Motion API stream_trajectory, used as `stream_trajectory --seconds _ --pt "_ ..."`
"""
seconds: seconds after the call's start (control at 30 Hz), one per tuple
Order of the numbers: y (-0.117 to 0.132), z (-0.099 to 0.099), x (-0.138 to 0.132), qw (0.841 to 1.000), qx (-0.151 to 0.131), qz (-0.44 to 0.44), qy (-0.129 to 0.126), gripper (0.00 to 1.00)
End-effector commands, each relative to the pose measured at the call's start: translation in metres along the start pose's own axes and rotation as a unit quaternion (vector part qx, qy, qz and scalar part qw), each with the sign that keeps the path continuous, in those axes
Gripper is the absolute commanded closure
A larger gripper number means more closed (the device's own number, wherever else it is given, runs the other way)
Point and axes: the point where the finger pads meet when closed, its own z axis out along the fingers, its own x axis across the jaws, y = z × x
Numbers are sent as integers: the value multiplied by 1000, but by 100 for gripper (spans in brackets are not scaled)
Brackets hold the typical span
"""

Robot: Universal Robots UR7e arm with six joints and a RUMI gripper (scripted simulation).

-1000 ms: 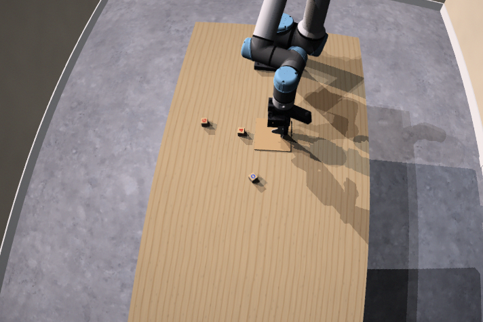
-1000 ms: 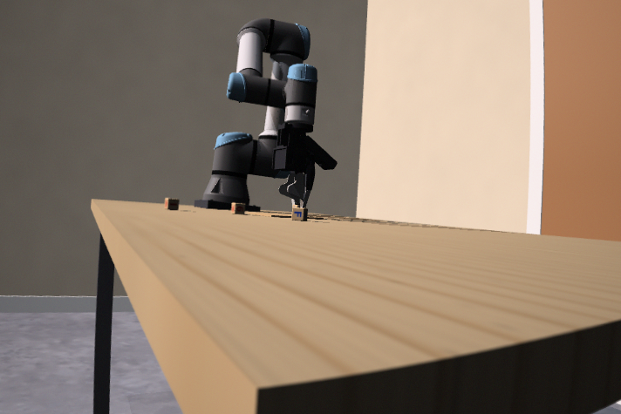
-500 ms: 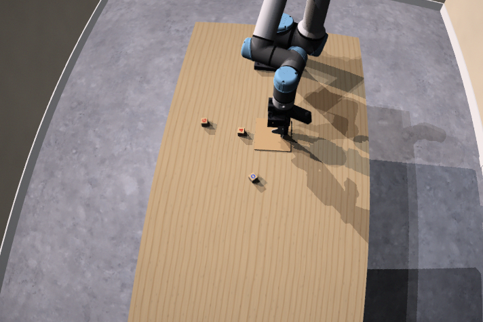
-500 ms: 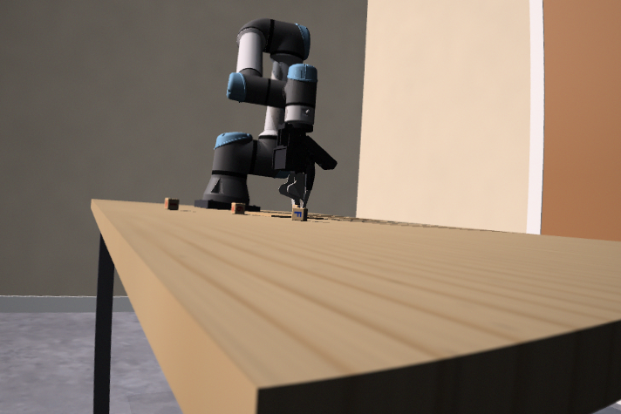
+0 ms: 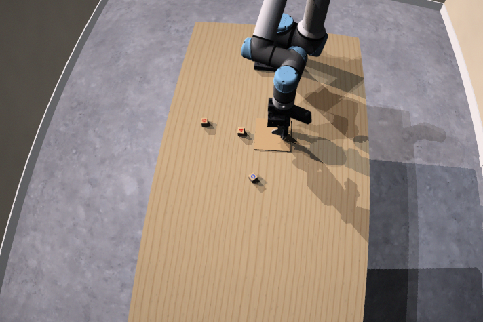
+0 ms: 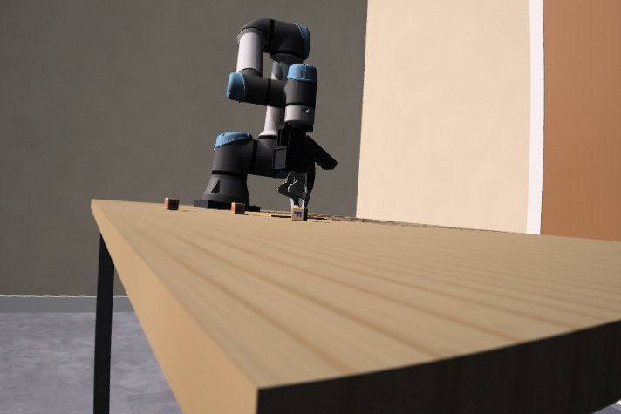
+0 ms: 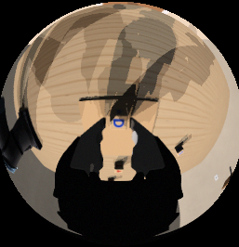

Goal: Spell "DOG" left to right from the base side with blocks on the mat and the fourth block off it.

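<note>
My gripper (image 5: 283, 136) (image 6: 299, 203) (image 7: 117, 118) is slightly open, low over the mat (image 5: 265, 142) (image 7: 91, 113), with its fingers on either side of the D block (image 7: 118, 123). The D block is on the mat near the edge at the base's left, its blue D with the straight side to the base's left. The top and exterior views do not show it clearly. The G block (image 5: 204, 121) (image 6: 171, 204), red letter up, is off the mat. The O block (image 5: 253, 177) (image 6: 299, 213) (image 7: 179, 149), blue O up, is turned at an angle off the mat.
The fourth block (image 5: 241, 131) (image 6: 237, 208) (image 7: 118, 171), with a small red letter too unclear to read, stands just off the mat's edge, on the G block's side. The table (image 5: 234, 252) (image 6: 351, 288) carries everything. The arm's shadows fall over its part at the base's left.
</note>
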Motion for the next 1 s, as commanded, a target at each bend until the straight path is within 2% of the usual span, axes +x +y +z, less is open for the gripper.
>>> stream_trajectory --seconds 0.0,0.33,0.73,0.8,0.97 --pt "-1 2 -2 1000 1 0 -2 75" --pt "0 -11 1 1000 0 0 1 75" --pt "1 -71 1 1000 -1 0 2 75" --pt "1 -71 1 1000 -1 0 2 75" --pt "1 -88 1 1000 -1 0 1 75"
